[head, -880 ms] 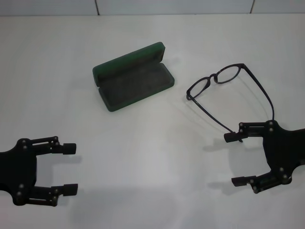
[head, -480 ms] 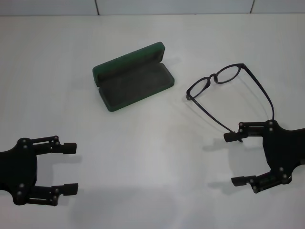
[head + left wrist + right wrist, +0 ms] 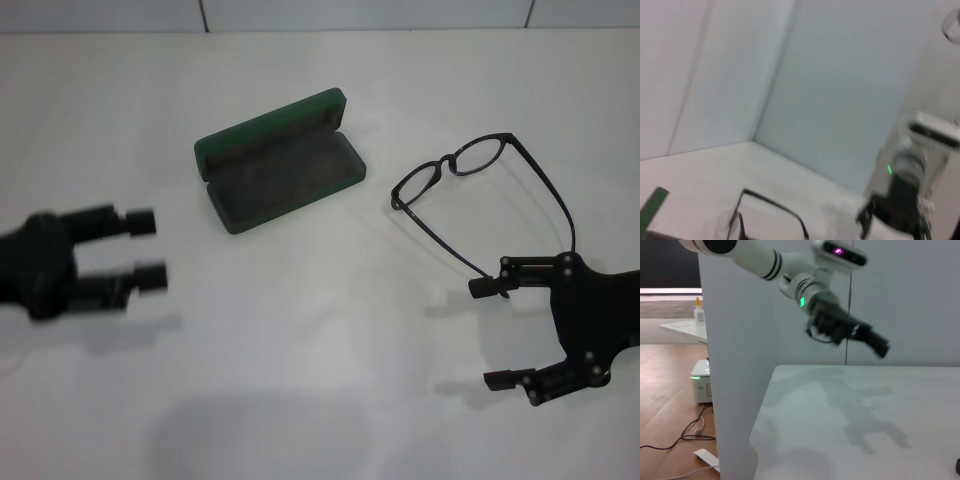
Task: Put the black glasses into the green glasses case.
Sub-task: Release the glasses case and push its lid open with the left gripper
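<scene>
Nothing is packed yet: the black glasses lie unfolded on the bench just beside the open, empty green glasses case, while the left gripper and right gripper hover with fingers spread, holding nothing.

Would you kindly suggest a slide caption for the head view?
Open dark green felt glasses case and thin black-framed glasses on white table; left gripper and right gripper open.

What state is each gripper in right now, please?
Left gripper: open, holding nothing, raised over the table left of the case.
Right gripper: open, holding nothing, beside the glasses.
</scene>
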Available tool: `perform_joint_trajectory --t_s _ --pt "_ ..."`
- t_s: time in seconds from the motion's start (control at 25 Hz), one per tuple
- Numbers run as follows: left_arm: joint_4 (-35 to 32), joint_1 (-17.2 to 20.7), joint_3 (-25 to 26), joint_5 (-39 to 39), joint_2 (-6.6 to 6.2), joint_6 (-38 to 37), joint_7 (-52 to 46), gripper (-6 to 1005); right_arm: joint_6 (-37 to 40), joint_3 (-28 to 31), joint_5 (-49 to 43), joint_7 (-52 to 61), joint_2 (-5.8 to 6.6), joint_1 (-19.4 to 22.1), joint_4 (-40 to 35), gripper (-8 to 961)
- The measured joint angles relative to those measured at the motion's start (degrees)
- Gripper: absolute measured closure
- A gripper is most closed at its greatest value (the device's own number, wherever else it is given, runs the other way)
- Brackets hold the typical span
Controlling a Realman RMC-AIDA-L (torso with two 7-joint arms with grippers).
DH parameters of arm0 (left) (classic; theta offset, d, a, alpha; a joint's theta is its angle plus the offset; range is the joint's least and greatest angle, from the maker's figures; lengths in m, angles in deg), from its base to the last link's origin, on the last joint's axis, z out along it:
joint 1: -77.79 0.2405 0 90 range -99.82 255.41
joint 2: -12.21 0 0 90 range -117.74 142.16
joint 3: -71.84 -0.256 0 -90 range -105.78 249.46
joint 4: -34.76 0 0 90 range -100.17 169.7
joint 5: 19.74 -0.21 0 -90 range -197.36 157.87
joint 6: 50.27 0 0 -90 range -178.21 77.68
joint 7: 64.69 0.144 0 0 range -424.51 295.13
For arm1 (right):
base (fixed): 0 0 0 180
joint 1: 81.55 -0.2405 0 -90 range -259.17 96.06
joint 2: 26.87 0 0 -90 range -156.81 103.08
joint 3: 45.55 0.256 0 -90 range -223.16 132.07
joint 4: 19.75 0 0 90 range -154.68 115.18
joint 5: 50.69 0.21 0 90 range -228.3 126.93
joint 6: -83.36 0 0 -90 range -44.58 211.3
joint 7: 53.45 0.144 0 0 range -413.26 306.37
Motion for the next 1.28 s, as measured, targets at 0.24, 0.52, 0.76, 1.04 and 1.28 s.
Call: perform_joint_trajectory --t_s 0.24,0.52,0.76,1.04,1.28 --pt "0.0 -6.8 1.6 -2.7 -0.61 5.7 -19.2 195 0.0 -0.3 0.0 0.4 -0.18 0.0 0.0 86" --pt "-5.8 -12.5 1.2 -12.9 1.08 14.9 -27.4 213 -0.1 -0.3 0.0 0.4 -0.25 0.1 0.0 86" --pt "-15.5 -18.8 -0.2 -27.0 3.32 18.7 -34.3 225 -0.1 -0.3 -0.5 0.6 -0.33 -0.1 0.0 86" --pt "-19.0 -26.3 -11.6 -35.7 3.73 24.9 -39.3 238 -0.1 -0.4 -0.5 0.6 -0.37 -0.4 0.0 87" --pt "-16.4 -30.2 -17.1 -40.7 4.22 30.5 -39.0 248 -0.2 -0.5 -1.8 0.6 -0.74 -1.2 -0.1 87"
